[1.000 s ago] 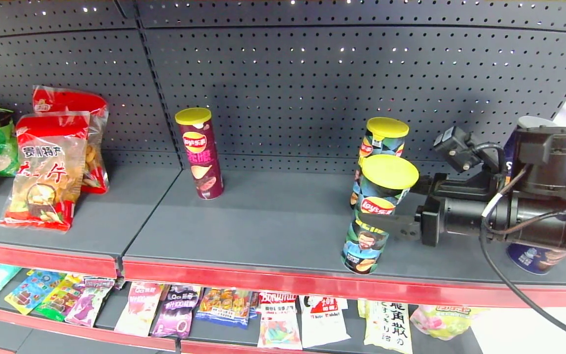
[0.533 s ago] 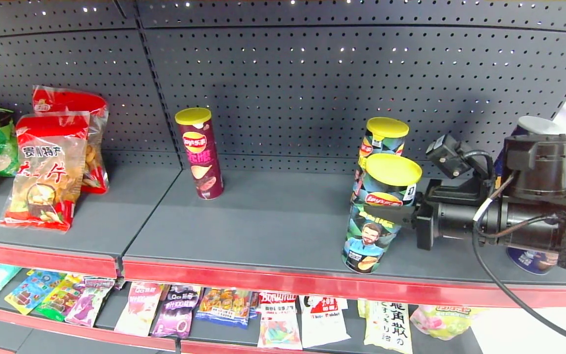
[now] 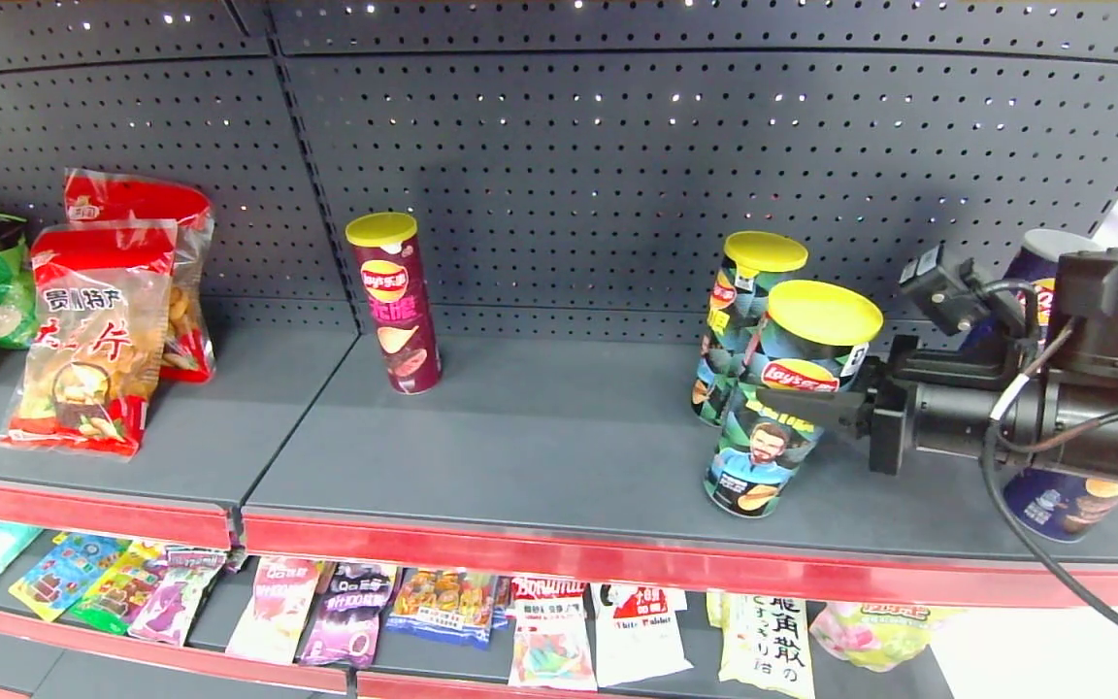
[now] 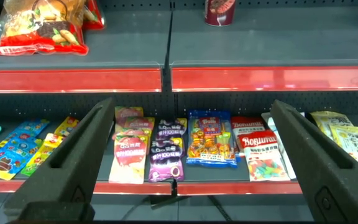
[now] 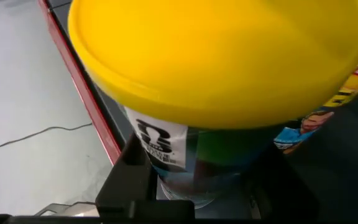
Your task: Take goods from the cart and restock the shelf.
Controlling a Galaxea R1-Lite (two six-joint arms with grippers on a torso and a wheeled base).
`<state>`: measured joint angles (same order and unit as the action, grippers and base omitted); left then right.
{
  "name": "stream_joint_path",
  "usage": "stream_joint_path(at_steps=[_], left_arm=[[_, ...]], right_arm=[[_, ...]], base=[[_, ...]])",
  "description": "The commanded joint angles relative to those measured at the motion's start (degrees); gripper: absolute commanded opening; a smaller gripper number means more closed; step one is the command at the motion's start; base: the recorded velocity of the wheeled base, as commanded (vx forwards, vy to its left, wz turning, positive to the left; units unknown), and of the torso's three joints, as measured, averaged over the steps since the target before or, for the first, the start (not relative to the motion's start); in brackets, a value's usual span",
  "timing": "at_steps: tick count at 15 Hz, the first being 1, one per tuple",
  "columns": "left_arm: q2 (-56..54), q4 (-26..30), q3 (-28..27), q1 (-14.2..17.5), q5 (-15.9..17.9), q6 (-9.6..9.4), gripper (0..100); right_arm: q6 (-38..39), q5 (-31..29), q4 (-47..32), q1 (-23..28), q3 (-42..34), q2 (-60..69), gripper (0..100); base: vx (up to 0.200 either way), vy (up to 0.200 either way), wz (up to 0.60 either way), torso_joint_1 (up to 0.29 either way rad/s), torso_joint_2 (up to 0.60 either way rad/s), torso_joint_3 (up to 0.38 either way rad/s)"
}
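Note:
My right gripper (image 3: 797,403) is shut on a chips can (image 3: 761,456) with a yellow lid and a dark green-blue wrap. It holds the can tilted over the top shelf (image 3: 540,456), right of the middle. I cannot tell whether the can's base touches the shelf. In the right wrist view the yellow lid (image 5: 222,56) looms large, with the fingers (image 5: 129,183) on either side of the can below it. A matching can (image 3: 751,277) stands upright just behind. My left gripper (image 4: 191,106) hangs open and holds nothing, facing the lower shelf's snack bags (image 4: 211,138).
A purple chips can (image 3: 396,303) stands mid-shelf near the pegboard back. Red snack bags (image 3: 93,335) lean at the left. A blue can (image 3: 1054,500) stands at the far right behind my right arm. Free shelf room lies between the purple can and the held can.
My right gripper has carried the can to the right and a little deeper onto the shelf, closer to the matching can behind it.

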<state>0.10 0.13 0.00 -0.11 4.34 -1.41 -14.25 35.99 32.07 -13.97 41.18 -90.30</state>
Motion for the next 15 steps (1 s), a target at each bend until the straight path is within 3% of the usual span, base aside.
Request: stream_joint_path(at_steps=[1,5,15], left_arm=[[0.0,0.0,0.0,0.0,0.0,0.01,100],[0.0,0.0,0.0,0.0,0.0,0.01,100],[0.0,0.0,0.0,0.0,0.0,0.01,100]], right_arm=[[-0.6,1.9,0.0,2.1,-0.1,0.3,0],[-3.2,5.8,0.0,1.3,0.1,-0.9,0],[-4.6,6.4,-0.4,1.2,-1.5,-0.5,0]], base=[[0.0,0.0,0.0,0.0,0.0,0.0],[0.0,0.0,0.0,0.0,0.0,0.0],[0.0,0.0,0.0,0.0,0.0,0.0]])
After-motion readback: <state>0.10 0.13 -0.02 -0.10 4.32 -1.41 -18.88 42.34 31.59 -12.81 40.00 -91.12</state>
